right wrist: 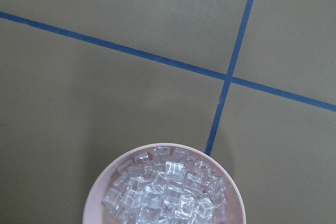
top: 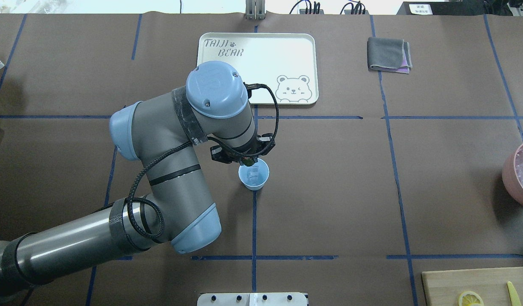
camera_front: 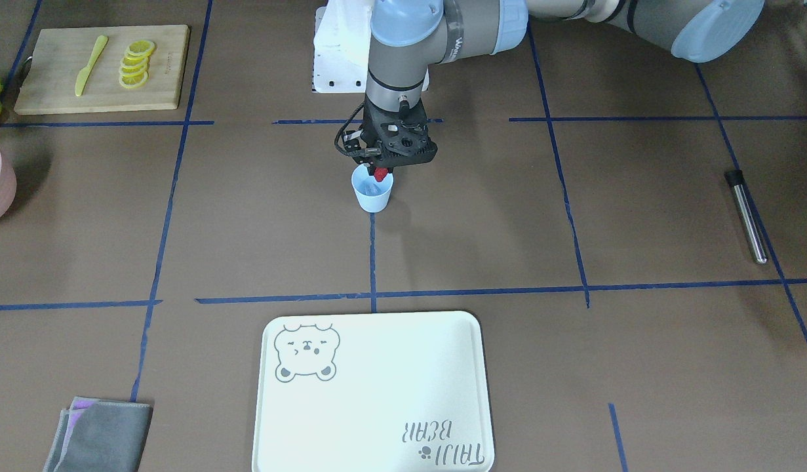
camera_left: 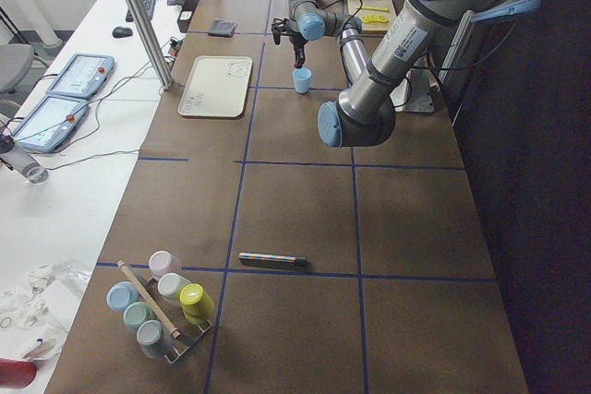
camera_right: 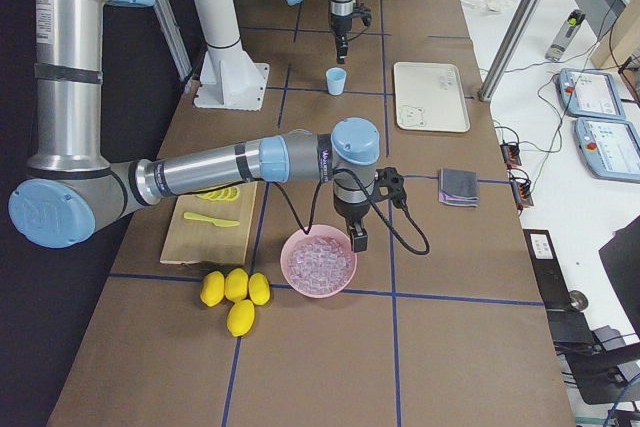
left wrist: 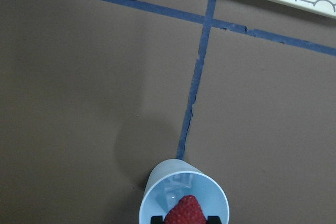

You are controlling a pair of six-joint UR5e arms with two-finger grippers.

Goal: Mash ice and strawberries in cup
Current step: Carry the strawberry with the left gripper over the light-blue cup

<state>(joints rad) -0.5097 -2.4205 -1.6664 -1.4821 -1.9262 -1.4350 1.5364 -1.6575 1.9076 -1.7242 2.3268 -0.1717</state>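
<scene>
The pale blue cup [camera_front: 373, 195] stands at the table's middle on a blue tape line, and also shows in the overhead view [top: 253, 177]. A few clear lumps of ice [left wrist: 176, 184] lie in it. My left gripper [camera_front: 379, 174] hangs right over the cup's mouth, shut on the red strawberry [left wrist: 185, 209], which sits at rim height. My right gripper [camera_right: 357, 237] hovers over the pink container [camera_right: 318, 287] full of ice [right wrist: 165, 192]. It shows only in the exterior right view, so I cannot tell if it is open or shut.
A white bear tray [camera_front: 377, 393] lies beyond the cup, on the operators' side. A cutting board [camera_front: 160, 85] holds lemon slices [camera_front: 136, 64] and a yellow knife [camera_front: 90, 64]. A metal rod [camera_front: 747, 216] and a grey cloth [camera_front: 101, 436] lie on the table.
</scene>
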